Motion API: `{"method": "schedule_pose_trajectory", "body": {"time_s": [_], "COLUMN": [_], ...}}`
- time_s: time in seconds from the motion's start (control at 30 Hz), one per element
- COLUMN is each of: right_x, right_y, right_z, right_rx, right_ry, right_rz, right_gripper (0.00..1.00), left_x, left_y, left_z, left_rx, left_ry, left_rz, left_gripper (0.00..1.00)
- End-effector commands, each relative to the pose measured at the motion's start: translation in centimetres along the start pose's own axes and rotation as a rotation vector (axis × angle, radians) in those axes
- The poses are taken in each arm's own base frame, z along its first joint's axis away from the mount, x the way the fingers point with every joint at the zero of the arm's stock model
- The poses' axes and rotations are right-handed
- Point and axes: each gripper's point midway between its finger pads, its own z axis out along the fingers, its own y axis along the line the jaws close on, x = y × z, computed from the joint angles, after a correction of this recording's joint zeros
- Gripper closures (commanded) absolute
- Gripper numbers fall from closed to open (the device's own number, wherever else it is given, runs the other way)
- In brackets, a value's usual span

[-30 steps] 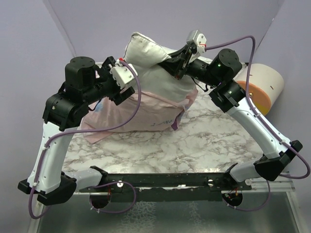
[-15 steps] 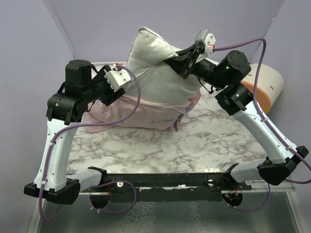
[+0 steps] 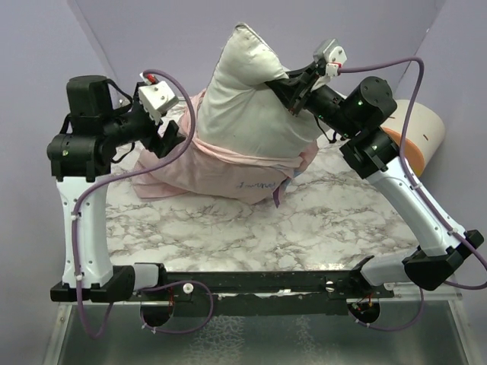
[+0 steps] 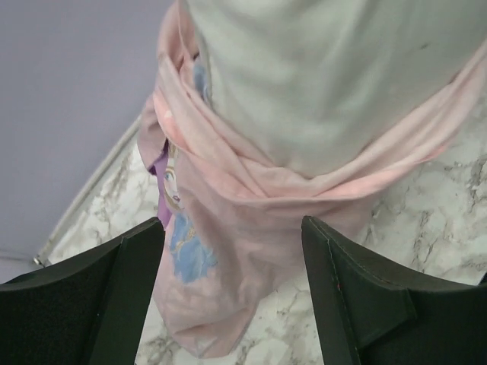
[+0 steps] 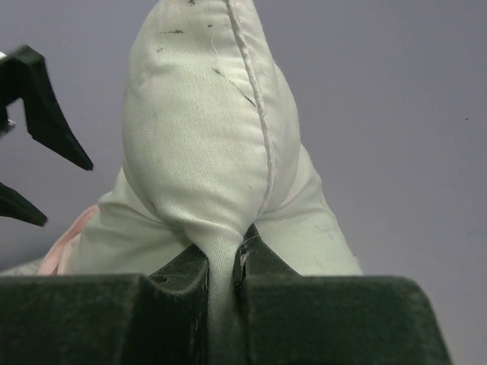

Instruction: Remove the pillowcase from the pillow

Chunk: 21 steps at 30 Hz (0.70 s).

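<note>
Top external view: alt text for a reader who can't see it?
The right gripper pinches the white pillow and holds it upright, its lower end in the bunched pink pillowcase on the marble table. The left gripper hangs open beside the pillowcase.

Right gripper (image 5: 224, 262) is clamped tight, both fingers (image 5: 175, 289) squeezed together on a thin pinch of the pillow (image 5: 213, 137), which bulges just above my fingertips. My right arm (image 3: 407, 201) climbs from its base, bends at the elbow and carries the wrist high, fingers pointing leftward. Over on the other side, my left gripper (image 4: 232, 304) is spread wide, its two fingers (image 4: 91, 304) well apart and gripping nothing. My left arm (image 3: 80, 220) stands nearly upright, forearm about level, wrist turned so those parted fingers aim to the right.
</note>
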Motion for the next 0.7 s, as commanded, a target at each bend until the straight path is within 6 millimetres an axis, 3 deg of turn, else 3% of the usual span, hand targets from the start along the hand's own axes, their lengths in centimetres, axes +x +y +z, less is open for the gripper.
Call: {"method": "schedule_pose_trajectory", "body": {"time_s": [0.0, 0.1, 0.23, 0.4, 0.5, 0.67], "right_x": [-5.0, -4.3, -4.6, -5.0, -5.1, -4.6], "right_y": [-0.9, -0.9, -1.1, -0.2, 0.5, 1.2], "right_z": [-0.7, -0.6, -1.2, -2.2, -2.6, -2.7], "right_rx": [0.018, 0.004, -0.005, -0.088, -0.127, -0.167], "right_ry": [-0.139, -0.117, -0.121, -0.132, -0.133, -0.132], "right_rz": [-0.058, -0.052, -0.044, -0.039, -0.032, -0.007], "right_gripper": [0.99, 0.99, 0.99, 0.99, 0.99, 0.99], "left_x": [-3.0, -0.4, 5.0, 9.9, 10.0, 8.6], "left_y": [-3.3, -3.0, -1.8, 2.4, 3.4, 0.8], "left_z": [-2.7, -2.3, -0.6, 0.5, 1.0, 1.8], "left_rx": [0.074, 0.048, 0.023, -0.008, 0.060, 0.206], "left_ry": [-0.089, -0.016, 0.134, 0.198, 0.158, 0.034], "left_rz": [-0.004, 0.022, 0.044, -0.004, -0.073, -0.123], "left_gripper": [0.25, 0.25, 0.25, 0.27, 0.27, 0.29]}}
